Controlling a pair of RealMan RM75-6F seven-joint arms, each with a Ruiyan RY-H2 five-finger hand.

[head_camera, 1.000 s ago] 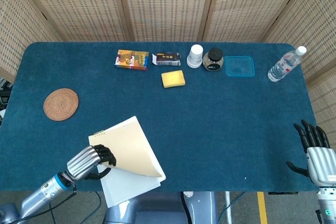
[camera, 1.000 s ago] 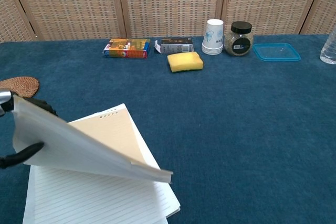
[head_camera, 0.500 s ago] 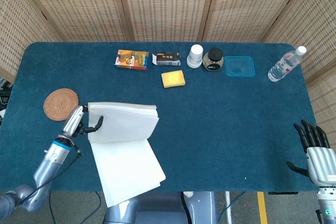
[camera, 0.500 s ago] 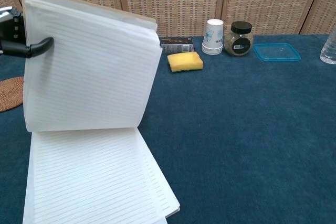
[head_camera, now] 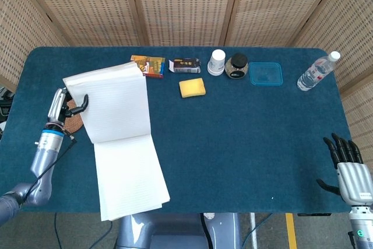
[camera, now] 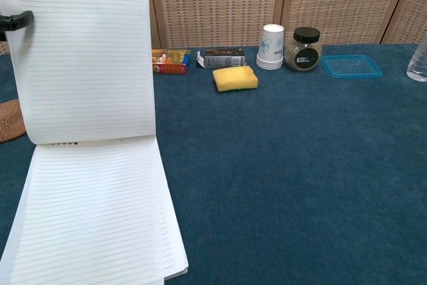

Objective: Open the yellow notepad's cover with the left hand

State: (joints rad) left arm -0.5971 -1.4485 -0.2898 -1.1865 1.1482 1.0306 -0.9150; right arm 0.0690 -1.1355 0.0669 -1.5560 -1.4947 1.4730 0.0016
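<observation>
The notepad (head_camera: 129,174) lies open at the table's front left, lined white pages facing up. Its cover and several pages (head_camera: 111,102) are lifted together and tilted back past the top binding. The yellow cover is at the back of that stack, almost hidden. My left hand (head_camera: 63,104) grips the stack's left edge, and a dark fingertip (camera: 16,21) hooks over the front page in the chest view. My right hand (head_camera: 348,170) hovers above the front right table edge with its fingers spread, holding nothing.
A woven coaster (head_camera: 73,115) sits partly hidden behind the lifted pages. Along the back stand a colourful box (head_camera: 152,66), a dark box (head_camera: 185,65), a yellow sponge (head_camera: 192,87), paper cups (head_camera: 217,62), a jar (head_camera: 236,66), a blue lid (head_camera: 266,74) and a water bottle (head_camera: 315,73).
My left hand has swung the cover and pages up from low over the pad, then back and to the left. The pad's base has shifted left. The right hand has stayed put.
</observation>
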